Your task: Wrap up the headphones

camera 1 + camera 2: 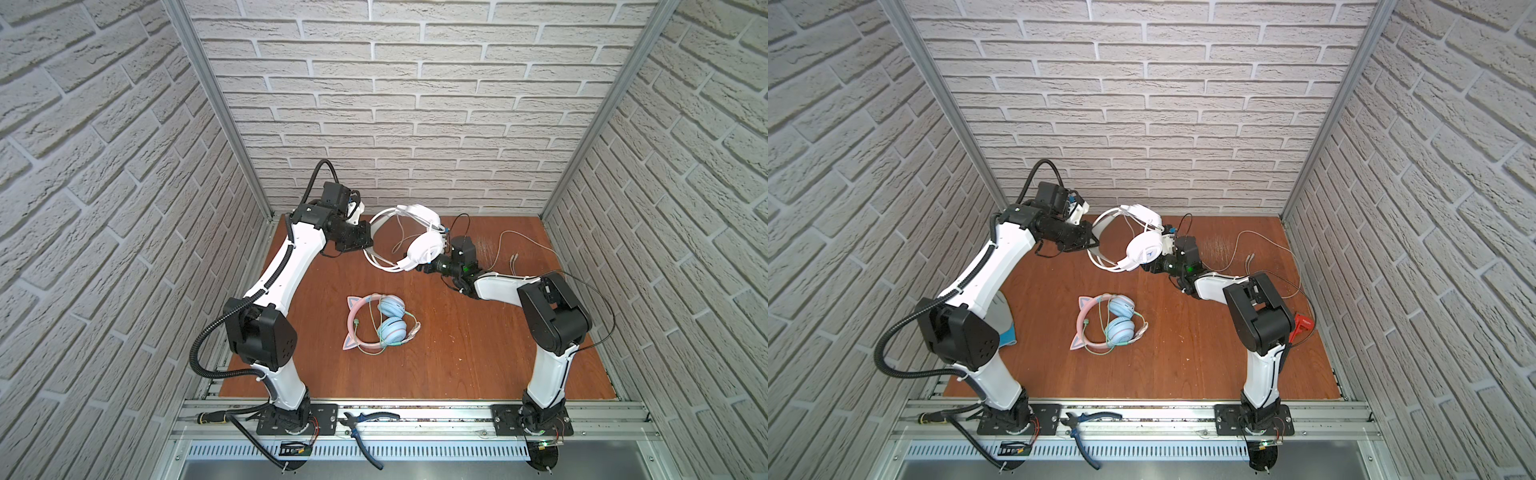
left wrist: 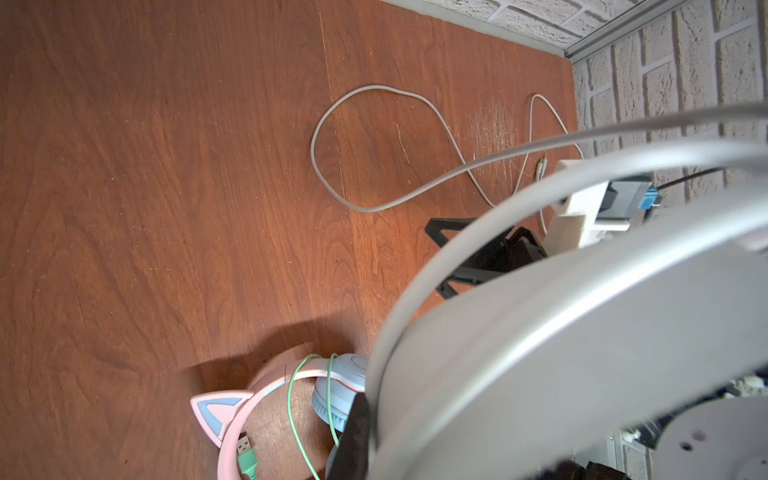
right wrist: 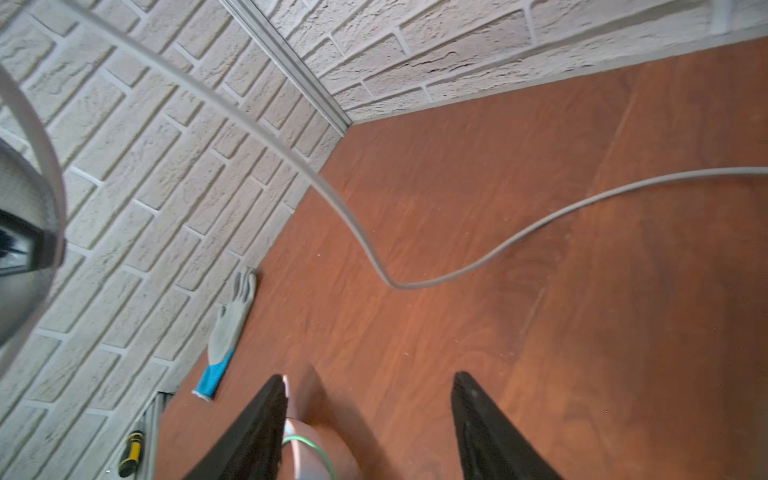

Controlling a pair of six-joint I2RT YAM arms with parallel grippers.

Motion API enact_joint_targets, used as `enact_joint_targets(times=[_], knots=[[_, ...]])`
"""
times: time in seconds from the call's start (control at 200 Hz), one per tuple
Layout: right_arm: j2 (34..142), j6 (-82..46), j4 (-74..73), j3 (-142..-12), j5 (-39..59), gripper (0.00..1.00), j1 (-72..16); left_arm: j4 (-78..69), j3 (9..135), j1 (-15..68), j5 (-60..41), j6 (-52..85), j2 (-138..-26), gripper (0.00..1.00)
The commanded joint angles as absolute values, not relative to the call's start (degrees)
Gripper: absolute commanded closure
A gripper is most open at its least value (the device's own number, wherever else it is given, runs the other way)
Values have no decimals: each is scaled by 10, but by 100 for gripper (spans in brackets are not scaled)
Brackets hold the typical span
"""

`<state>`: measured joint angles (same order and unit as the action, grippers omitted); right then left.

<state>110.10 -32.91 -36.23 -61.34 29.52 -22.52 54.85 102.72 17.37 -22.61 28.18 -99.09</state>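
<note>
In the lower middle of both top views, nearest the arm bases, the pink-banded cat-ear headphones with light-blue round cups (image 1: 376,324) lie flat on the brown wooden desk (image 1: 457,353). Their thin greenish cable (image 2: 291,399) looks looped round band and cups rather than trailing, so I judge this pair done. Its band bows towards the left of the frame and the cups sit one above the other on the right. Its long axis runs roughly across the frame.

Further back, in the upper middle, the large all-white over-ear headphones (image 1: 424,247) hang off the desk between the two arms. The left pincer (image 1: 368,244) is closed tight on the left curve of the headband. The right pincer (image 3: 370,415) sits just under the lower cup in both top views. Its jaws are well apart with only bare desk between them, so it grips nothing. The band's closed end points left and the cups right, so the long axis lies roughly across the frame, slightly tilted.

Farthest, towards the upper right of the desk in both top views, the long white cable (image 3: 409,286) lies loose in open curves, its plugs (image 2: 541,164) free on the wood. None of it appears wound on yet, so wrapping the white pair is what is left, roughly half the job.
</note>
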Motion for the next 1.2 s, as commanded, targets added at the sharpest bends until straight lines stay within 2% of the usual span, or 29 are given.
enact_joint_targets(times=[0.0,0.18,0.425,0.545,0.625,0.835,0.875,1.02,1.195], knots=[[1119,-344,-429,-631,267,30,-239,509,1024,172,-251,289,-985,100],[1145,-311,-317,-691,198,30,-257,504,1017,172,-256,292,-985,100],[1216,-326,-324,-753,189,36,-259,501,1014,172,-261,293,-987,100],[1241,-320,-308,-789,191,46,-258,499,1014,172,-260,294,-988,100],[1249,-318,-329,-795,213,62,-257,498,1013,172,-261,293,-988,100],[1250,-324,-368,-775,227,85,-248,502,1019,166,-265,290,-1006,100],[1245,-329,-379,-761,226,94,-244,501,1021,166,-264,290,-1007,100],[1199,-327,-379,-700,233,94,-221,502,1021,166,-255,292,-999,100],[1091,-255,-275,-621,245,94,-189,499,1017,166,-257,293,-996,100]])
